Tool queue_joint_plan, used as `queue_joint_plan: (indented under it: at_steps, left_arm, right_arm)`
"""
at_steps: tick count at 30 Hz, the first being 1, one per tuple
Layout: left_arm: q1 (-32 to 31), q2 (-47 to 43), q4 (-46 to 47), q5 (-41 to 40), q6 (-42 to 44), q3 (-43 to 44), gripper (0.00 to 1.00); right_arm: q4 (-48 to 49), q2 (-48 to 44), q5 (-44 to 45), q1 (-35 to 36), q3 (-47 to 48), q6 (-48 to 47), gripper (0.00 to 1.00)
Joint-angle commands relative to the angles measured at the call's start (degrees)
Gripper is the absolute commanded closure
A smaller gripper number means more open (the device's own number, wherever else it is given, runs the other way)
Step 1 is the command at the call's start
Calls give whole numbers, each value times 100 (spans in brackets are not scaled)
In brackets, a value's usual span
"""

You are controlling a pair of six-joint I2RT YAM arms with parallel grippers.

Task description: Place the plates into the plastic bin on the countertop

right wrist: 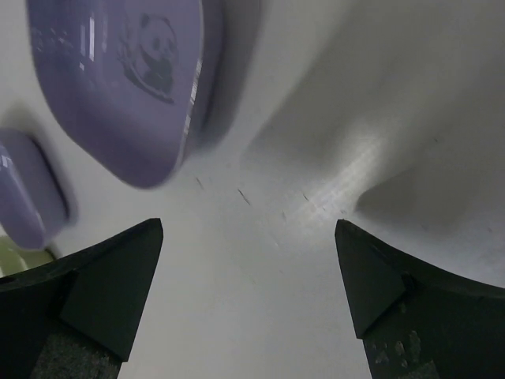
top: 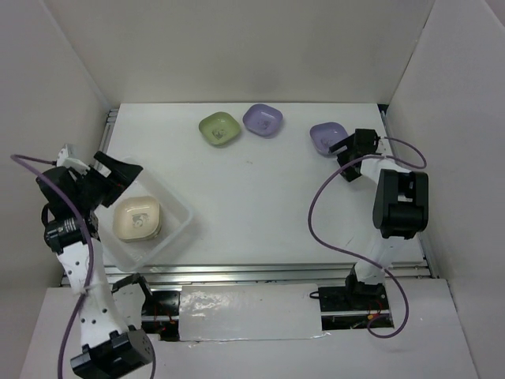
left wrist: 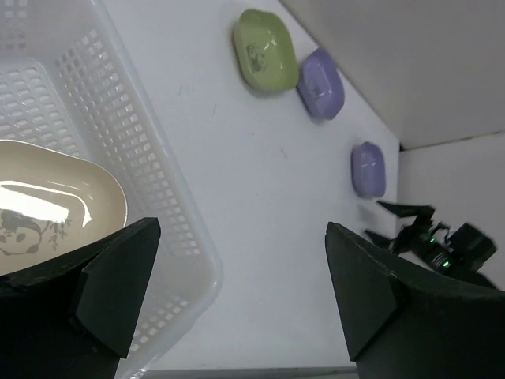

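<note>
Nearest me, past the rail (top: 260,272) at the worktop (top: 260,209) edge, the bin (top: 177,229) sits on my left side, and a cream plate (top: 138,219) with a panda print lies inside it; it looks thick enough to be the top of a stack, though I cannot count what is under it. My left gripper (left wrist: 241,233) hangs over the bin's far left corner with its fingers spread wide and nothing between them, so on this side I judge a drop done and the arm free for another trip. Three plates are left out on the worktop, all well apart from the bin along the far edge: the right purple plate (top: 326,136), the mid purple plate (top: 263,119) and, just beside that one, the green plate (top: 219,129). My right gripper (right wrist: 248,229) is low at the right purple plate, fingers spread and empty, with the plate just ahead of the tips and not yet between them, so that pick seems to be the step in hand. The task looks well past halfway, with three plates to move. The open worktop between plates and bin carries nothing to block the way; I would mind my right arm's looping cable (top: 316,213), the upright walls (top: 237,47) close behind the plates, and the long reach across to the bin
</note>
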Motion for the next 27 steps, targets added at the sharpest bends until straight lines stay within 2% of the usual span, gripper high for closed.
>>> queue_joint_plan:
  at_steps: [1,5,8,10,11,12,14,15,16,17,18,19,21,23,24,25,27]
  left_arm:
    - [-348,361,133,-6,764,403,1]
    - [-383,844,160,11,931,561,1]
    - [-795,1248,195,-391,1028,684,1]
    - [-1330,1644,151,-734,1098,781,1]
    - [-1568,1767,107,-1163,1107,903,1]
    - [-2075,1985,107,-1393,1072,957,1]
    - [-2648,2180,159,-1877,993,1097,1]
    - [-3269,2338,194,-2314,880,1141,1]
    - [-3519,2417,247,-2510,818,1185,1]
    - [-3773,2531,247,-2694,756,1377,1]
    - [-4228,2767,195,-3018,747,1466,1]
    - [-4451,2918,186,-3030,747,1737,1]
    - [-5092,3410,-50,-3563,782,2124,1]
    - [-5732,3970,-244,-3829,886,2825,1]
    - [-5927,4174,-471,-4048,931,3090,1]
    - [-6095,4367,-578,-4154,992,3580,1]
    - [-6491,4886,-736,-4278,1071,4014,1]
  right_arm:
    - [709,421,-343,-190,537,424,3]
    - [359,984,-361,-296,1038,687,5]
    - [-747,1547,-238,-323,1898,741,8]
    - [-1187,1810,-185,-314,2373,741,16]
    - [-1259,1890,-202,-331,2462,732,19]
    - [-1329,1969,-290,-349,2697,732,29]
    - [-1646,2206,-352,-358,2927,688,39]
    - [-1681,2285,-422,-358,3059,662,52]
    - [-1777,2295,-422,-358,3095,644,61]
    - [-1752,2269,-414,-358,2991,618,74]
    - [-1717,2190,-414,-349,2877,618,100]
    - [-1630,1963,-309,-340,2736,600,100]
    - [-1506,1403,-124,-279,2183,504,100]
    - [-1435,883,428,-139,1570,102,100]
    - [-1418,245,700,175,1366,-136,100]
    - [-1453,-92,1364,404,998,-599,100]
    - [-1663,-838,1713,869,706,-936,100]
